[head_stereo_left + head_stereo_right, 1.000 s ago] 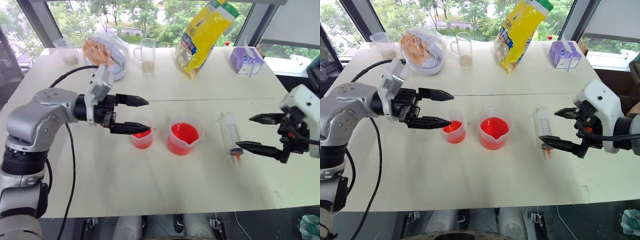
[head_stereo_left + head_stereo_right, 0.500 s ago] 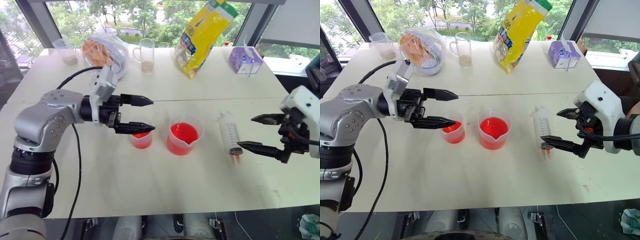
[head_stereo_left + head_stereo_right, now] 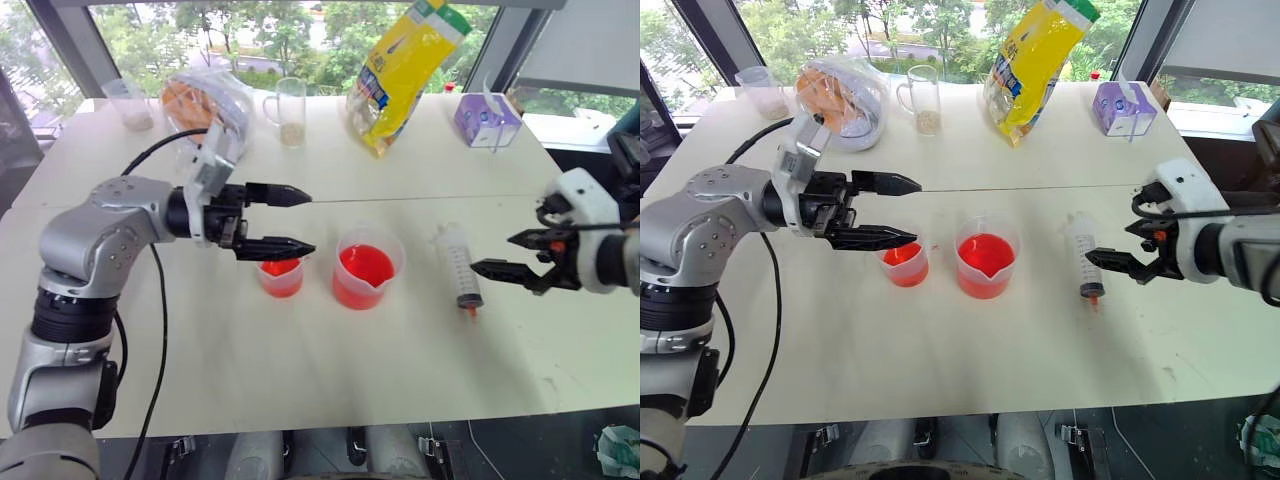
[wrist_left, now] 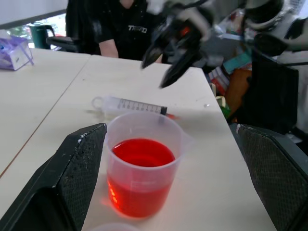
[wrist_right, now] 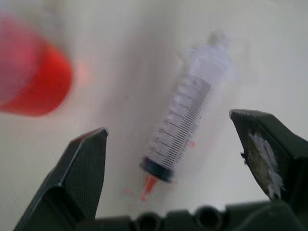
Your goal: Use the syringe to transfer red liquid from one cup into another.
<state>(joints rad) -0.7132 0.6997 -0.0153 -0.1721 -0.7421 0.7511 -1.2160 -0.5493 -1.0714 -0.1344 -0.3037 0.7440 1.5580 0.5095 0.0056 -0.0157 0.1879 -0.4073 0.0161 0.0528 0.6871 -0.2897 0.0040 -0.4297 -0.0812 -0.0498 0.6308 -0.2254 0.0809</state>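
Right wrist view smears the beaker (image 5: 29, 72) into a red blur, cut by the frame edge. The syringe (image 5: 185, 118) plunger end is fuzzy. In the left wrist view, the smaller cup (image 4: 108, 226) barely shows its rim.

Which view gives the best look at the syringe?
The right wrist view: the syringe lies close between the open right gripper's fingers, graduation marks and orange tip visible. The left wrist view shows it side-on behind the beaker; the eye views show it small on the table.
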